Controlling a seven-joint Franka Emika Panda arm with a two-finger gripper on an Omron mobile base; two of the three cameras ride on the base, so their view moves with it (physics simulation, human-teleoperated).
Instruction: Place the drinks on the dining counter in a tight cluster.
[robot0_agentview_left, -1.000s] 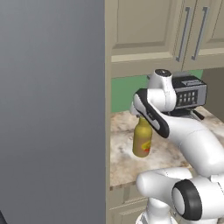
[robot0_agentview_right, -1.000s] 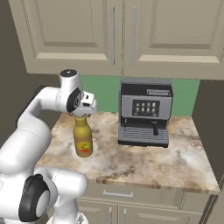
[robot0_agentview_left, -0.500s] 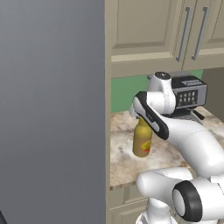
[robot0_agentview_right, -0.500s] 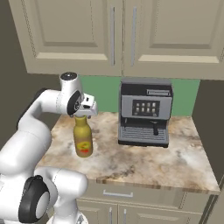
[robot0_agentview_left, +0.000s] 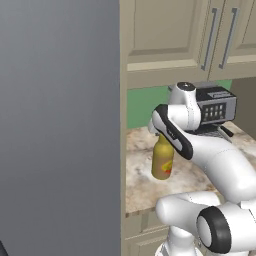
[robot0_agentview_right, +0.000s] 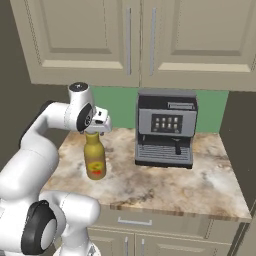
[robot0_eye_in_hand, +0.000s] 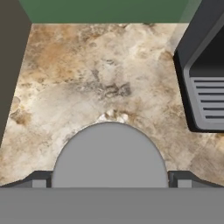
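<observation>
- The gripper (robot0_agentview_right: 93, 131) is positioned directly above the amber-yellow bottle (robot0_agentview_right: 94, 160), at the level of its cap, pointing straight down.
- In the hand view the grey cap (robot0_eye_in_hand: 109, 155) sits at 6 o'clock, centred between the two dark fingertips (robot0_eye_in_hand: 37, 178), one visible at each side of the cap.
- Finger state: closed on the bottle's top. The fingers press against the cap, with no gap on either side; the bottle is grasped.
- The amber-yellow bottle stands upright on the short marbled counter (robot0_agentview_right: 200, 185), at its left-hand portion in the right base view, near the dark side wall.
- The bottle carries a red and yellow label (robot0_agentview_left: 167, 169) on its lower body.
- A coffee machine (robot0_agentview_right: 166, 129) stands on the same counter at 3 o'clock from the bottle in the right base view, well apart from it. Its drip tray grille (robot0_eye_in_hand: 209, 104) appears at 3 o'clock in the hand view.
- A green backsplash (robot0_agentview_right: 115, 105) runs behind the counter; beige cabinets (robot0_agentview_right: 135, 40) hang above it.
- In the left base view the bottle (robot0_agentview_left: 162, 159) shows at centre, partly covered by the arm's dark-banded link; a tall grey panel (robot0_agentview_left: 60, 125) stands at 9 o'clock.
</observation>
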